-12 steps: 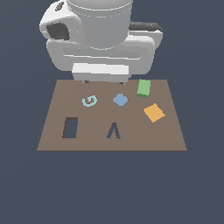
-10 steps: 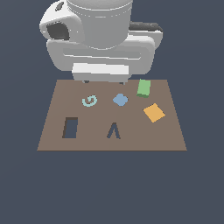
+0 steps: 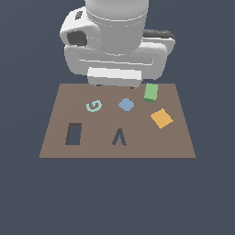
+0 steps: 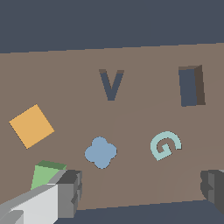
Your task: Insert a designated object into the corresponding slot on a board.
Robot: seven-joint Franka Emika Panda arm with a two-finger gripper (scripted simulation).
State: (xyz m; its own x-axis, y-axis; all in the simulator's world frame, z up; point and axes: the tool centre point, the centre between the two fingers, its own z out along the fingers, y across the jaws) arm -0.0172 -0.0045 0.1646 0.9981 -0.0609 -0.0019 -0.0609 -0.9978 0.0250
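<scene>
The green block [image 3: 150,92] lies flat on the brown board [image 3: 55,147], near its far edge at the exterior view's right. The dark rectangular slot [image 3: 74,134] is cut into the board at the near left. My gripper [image 3: 115,86] hangs over the board's far edge, left of the block and mostly hidden under the white hand. In the wrist view the gripper [image 4: 142,192] is open with only bare board between its fingers [image 4: 70,192]. The green block [image 4: 47,174] sits just outside one finger, and the slot [image 4: 190,86] lies farther off.
An orange square tile [image 3: 161,118], a blue rounded piece [image 3: 126,104] and a pale teal G-shaped piece [image 3: 94,106] lie on the board. A narrow A-shaped cutout [image 3: 119,137] sits right of the slot. The arm's bulky white body [image 3: 117,41] looms over the far side.
</scene>
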